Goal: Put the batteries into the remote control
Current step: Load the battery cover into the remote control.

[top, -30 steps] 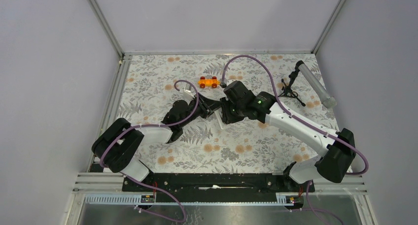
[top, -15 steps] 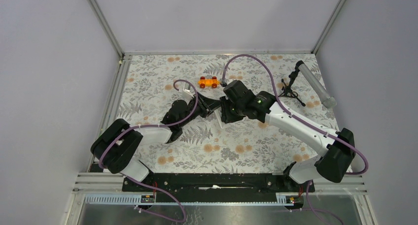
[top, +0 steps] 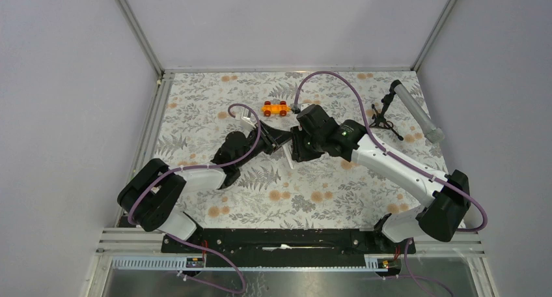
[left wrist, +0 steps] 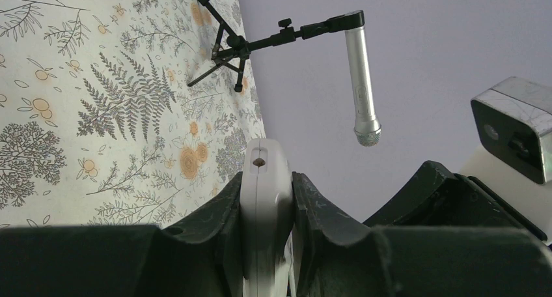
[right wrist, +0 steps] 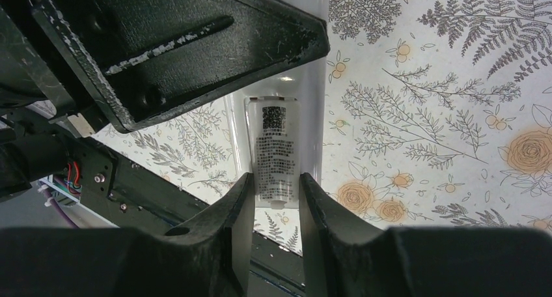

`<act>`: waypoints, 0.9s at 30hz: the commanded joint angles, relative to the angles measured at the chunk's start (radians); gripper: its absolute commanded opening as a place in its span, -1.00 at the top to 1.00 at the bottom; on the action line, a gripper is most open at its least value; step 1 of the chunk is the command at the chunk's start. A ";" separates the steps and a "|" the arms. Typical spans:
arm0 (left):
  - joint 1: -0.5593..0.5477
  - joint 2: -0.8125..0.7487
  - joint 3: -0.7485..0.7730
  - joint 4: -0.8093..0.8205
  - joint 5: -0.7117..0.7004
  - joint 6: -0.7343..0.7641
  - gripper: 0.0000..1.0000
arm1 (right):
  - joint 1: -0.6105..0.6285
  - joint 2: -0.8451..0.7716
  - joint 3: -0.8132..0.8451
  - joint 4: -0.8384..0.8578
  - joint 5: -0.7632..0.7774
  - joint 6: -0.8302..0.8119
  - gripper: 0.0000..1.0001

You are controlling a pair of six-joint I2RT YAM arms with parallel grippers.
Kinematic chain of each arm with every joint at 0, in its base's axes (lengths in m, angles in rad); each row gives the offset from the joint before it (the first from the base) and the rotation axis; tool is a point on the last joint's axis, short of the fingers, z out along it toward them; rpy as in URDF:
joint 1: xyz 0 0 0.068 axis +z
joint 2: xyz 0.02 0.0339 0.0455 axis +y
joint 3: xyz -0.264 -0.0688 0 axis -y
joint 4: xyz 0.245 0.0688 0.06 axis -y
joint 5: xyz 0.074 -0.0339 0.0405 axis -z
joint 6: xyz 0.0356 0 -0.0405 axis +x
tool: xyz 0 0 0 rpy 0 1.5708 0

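Left wrist view: left hand [left wrist: 267, 183] was clamped on the remote control [left wrist: 262, 215]. Right hand [right wrist: 273, 180] stood part-open at its back, gripping the labelled piece. Bay access was judged underway; the next move called for precise alignment.

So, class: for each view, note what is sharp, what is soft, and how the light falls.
Top view: even soft light, all sharp, faint shadows. Left wrist: tube crisp, remote evenly lit, fingers dark. Right wrist: label fairly sharp, its fingers dark too.
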 commanded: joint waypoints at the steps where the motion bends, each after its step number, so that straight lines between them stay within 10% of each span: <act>1: -0.016 -0.048 0.051 0.070 0.074 -0.029 1.00 | -0.021 -0.011 0.009 0.103 -0.014 -0.058 0.32; 27: -0.011 -0.095 0.047 0.004 0.073 -0.048 1.00 | -0.022 0.024 0.038 0.050 0.016 -0.070 0.11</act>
